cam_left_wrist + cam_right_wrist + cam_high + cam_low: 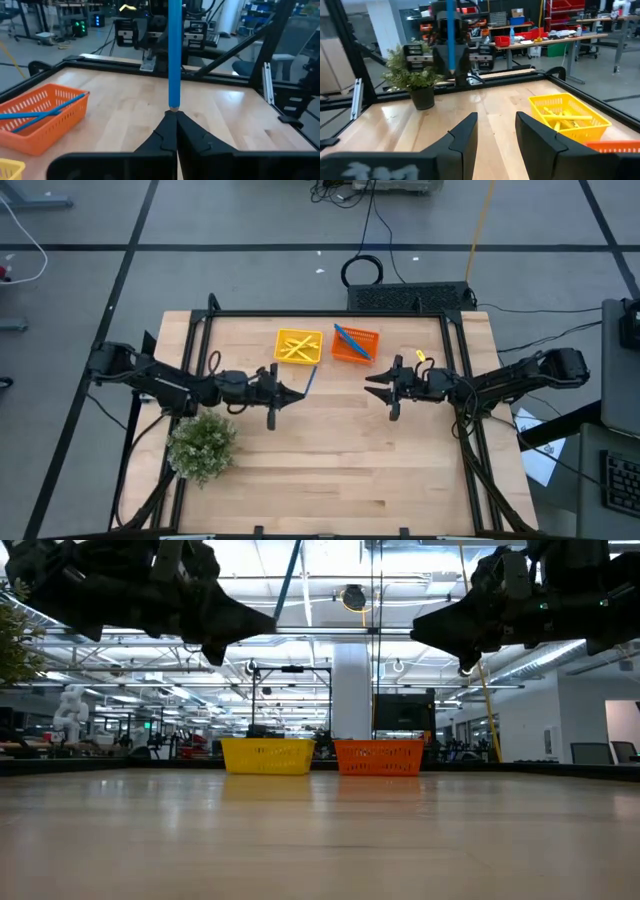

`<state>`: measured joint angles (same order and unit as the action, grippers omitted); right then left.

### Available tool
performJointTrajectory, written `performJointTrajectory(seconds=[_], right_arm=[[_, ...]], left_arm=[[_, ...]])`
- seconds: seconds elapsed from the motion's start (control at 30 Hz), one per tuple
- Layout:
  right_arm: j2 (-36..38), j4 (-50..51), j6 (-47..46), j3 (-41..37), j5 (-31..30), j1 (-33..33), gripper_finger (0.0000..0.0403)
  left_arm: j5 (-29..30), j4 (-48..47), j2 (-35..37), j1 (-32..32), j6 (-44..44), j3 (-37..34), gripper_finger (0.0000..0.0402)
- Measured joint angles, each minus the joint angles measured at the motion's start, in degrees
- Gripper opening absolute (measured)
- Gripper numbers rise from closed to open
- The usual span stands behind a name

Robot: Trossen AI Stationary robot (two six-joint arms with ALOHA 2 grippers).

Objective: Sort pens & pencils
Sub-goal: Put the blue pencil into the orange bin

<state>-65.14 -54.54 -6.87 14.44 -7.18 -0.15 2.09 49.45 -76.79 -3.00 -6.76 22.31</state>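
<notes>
Wooden table (pixel 330 460): left claw (pixel 296 393) pinches a blue pencil (pixel 311 379) angling up beyond its tips, orange tray (pixel 355 345) just past; right claw (pixel 376 387) opposite, fingers spread, empty

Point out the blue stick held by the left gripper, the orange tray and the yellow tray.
Bright blue stick (pixel 174 55): left wrist view, mid-shaft above the shut fingers.
Square orange mesh tray (pixel 355 355): high view, near rim.
Square yellow mesh tray (pixel 570 134): right wrist view, front wall.

Bright, even ceiling light. In the low view both arms show as dark silhouettes against glaring ceiling lamps, and the table (pixel 320 840) carries soft sheen. Shadows are faint.
</notes>
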Motion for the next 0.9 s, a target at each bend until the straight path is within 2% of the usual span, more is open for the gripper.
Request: performJointTrajectory(seconds=[0.3, 0.57, 0.7, 0.9], right_arm=[[-0.30, -0.69, 1.01, 0.00, 0.01, 1.77, 0.0121], [-9.96, -12.05, 0.12, 2.34, 0.02, 3.22, 0.0127], [-17.01, -12.50, 0.06, 7.89, 0.02, 3.27, 0.0162], [-27.08, -12.70, 0.85, 17.94, 0.02, 3.27, 0.0243]], left_arm=[[-0.74, 0.28, 0.00, 0.37, -0.20, -0.41, 0.0000], [0.91, 0.83, -2.33, 0.37, -0.74, 0.45, 0.0000], [1.09, 1.26, -3.94, 0.37, -1.20, 0.50, 0.0000], [1.15, 1.66, -4.29, 0.37, -1.34, 0.50, 0.0000]])
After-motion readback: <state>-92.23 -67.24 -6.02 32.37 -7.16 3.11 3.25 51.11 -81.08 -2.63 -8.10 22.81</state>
